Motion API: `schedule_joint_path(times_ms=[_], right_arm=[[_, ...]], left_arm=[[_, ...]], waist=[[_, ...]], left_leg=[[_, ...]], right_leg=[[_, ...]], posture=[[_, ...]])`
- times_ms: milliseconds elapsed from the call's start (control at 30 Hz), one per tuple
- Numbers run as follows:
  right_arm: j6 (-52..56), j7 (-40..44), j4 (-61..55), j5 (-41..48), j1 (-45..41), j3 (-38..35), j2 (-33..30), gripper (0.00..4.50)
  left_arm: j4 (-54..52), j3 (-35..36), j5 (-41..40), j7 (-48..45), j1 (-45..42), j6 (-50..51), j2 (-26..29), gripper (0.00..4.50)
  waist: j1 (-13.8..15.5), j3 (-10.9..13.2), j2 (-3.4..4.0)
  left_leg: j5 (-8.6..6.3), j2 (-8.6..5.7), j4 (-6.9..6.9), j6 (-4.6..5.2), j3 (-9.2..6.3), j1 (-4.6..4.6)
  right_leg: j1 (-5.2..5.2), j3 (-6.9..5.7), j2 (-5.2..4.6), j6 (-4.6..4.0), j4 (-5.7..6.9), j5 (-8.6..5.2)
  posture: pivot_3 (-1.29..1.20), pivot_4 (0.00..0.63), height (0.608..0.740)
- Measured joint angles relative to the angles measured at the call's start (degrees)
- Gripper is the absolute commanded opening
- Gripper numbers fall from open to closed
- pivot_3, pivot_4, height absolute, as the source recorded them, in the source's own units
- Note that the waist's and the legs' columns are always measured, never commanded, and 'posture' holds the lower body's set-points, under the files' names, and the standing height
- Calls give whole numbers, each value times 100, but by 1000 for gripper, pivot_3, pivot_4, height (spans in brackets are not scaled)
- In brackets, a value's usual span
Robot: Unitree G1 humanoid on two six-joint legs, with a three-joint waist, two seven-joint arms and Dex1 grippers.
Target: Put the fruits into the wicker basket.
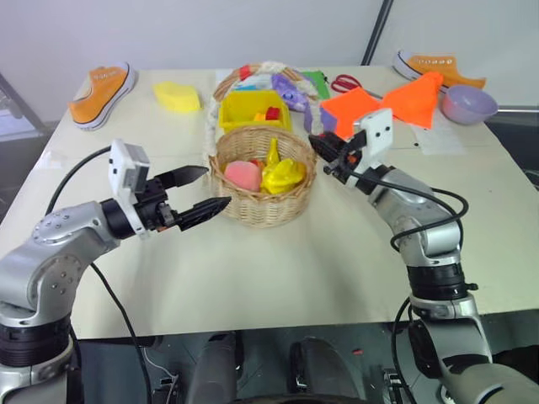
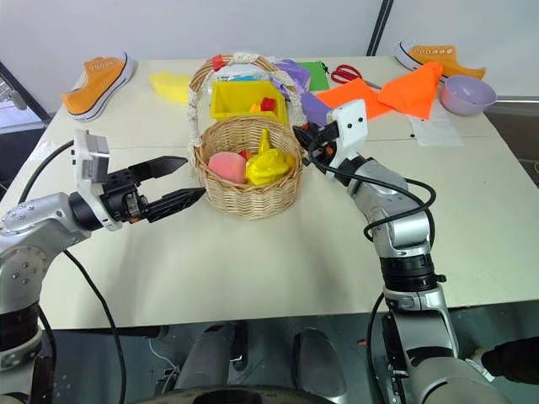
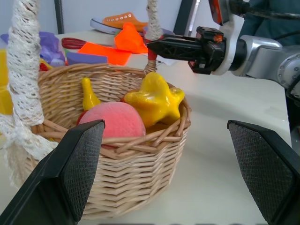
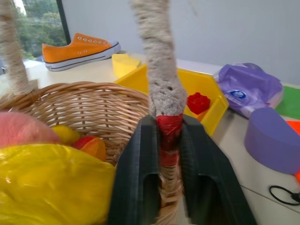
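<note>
The wicker basket (image 1: 263, 206) stands mid-table with its white-wrapped handle (image 4: 159, 61) arching over it. Inside lie a pink-red peach (image 1: 242, 174), a yellow ridged fruit (image 1: 284, 175), a small yellow banana-like piece (image 3: 88, 93) and a red-yellow fruit (image 4: 91, 146) low down. My right gripper (image 4: 168, 136) is shut on the red-wrapped foot of the handle at the basket's right rim. My left gripper (image 1: 216, 187) hangs open just left of the basket, holding nothing, its fingers (image 3: 70, 173) spread wide.
Behind the basket sits a yellow plastic bin (image 1: 240, 108) holding a red brick (image 4: 198, 102). Orange sneakers (image 1: 103, 94) (image 1: 438, 67) lie at the far corners. A yellow sponge (image 1: 177, 95), orange cloth (image 1: 396, 101), purple bowl (image 1: 469, 103), scissors (image 1: 344, 82) and purple block (image 4: 272, 140) lie around.
</note>
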Motion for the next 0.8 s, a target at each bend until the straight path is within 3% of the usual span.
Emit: schedule_joint_path(times_ms=[133, 367, 500, 667, 800], right_arm=[[-4, -130, -151, -5, 149, -330, -145, 43], [-195, -580, -482, -149, 907, -1908, -1086, 43], [-404, -860, -71, -453, 1384, -2672, -1544, 43], [-748, -1107, 653, -744, 1488, -3019, -1719, 43], [-817, -1076, 776, -733, 1495, -3076, -1719, 1793]], left_arm=[[-77, -100, 13, 90, -72, -109, -84, 4500], [-17, -837, 273, 146, -400, -356, -408, 4500], [167, -1271, 437, 125, -636, -467, -645, 4500], [242, -1494, 528, 124, -863, -516, -813, 4500], [254, -1554, 564, 124, -873, -522, -851, 4500]], waist=[[56, 1, 2], [166, 2, 4], [131, 5, 21], [-6, 2, 50], [-8, 3, 75]], left_leg=[[0, -3, 1, 0, -1, -5], [-4, -6, 1, 6, 6, -8], [-3, -3, 0, 7, 13, 0], [-2, 1, 0, 7, 19, 7], [-1, 2, 1, 6, 23, 11]], right_leg=[[0, -1, -3, 0, -2, 0], [7, 0, -4, 6, -23, 3], [6, 4, 2, 6, -19, 3], [5, 13, 11, 6, -8, 3], [5, 19, 14, 7, -2, 3]], posture=[[0, 150, 729], [0, 150, 729], [0, 150, 729], [0, 150, 729], [0, 150, 729]])
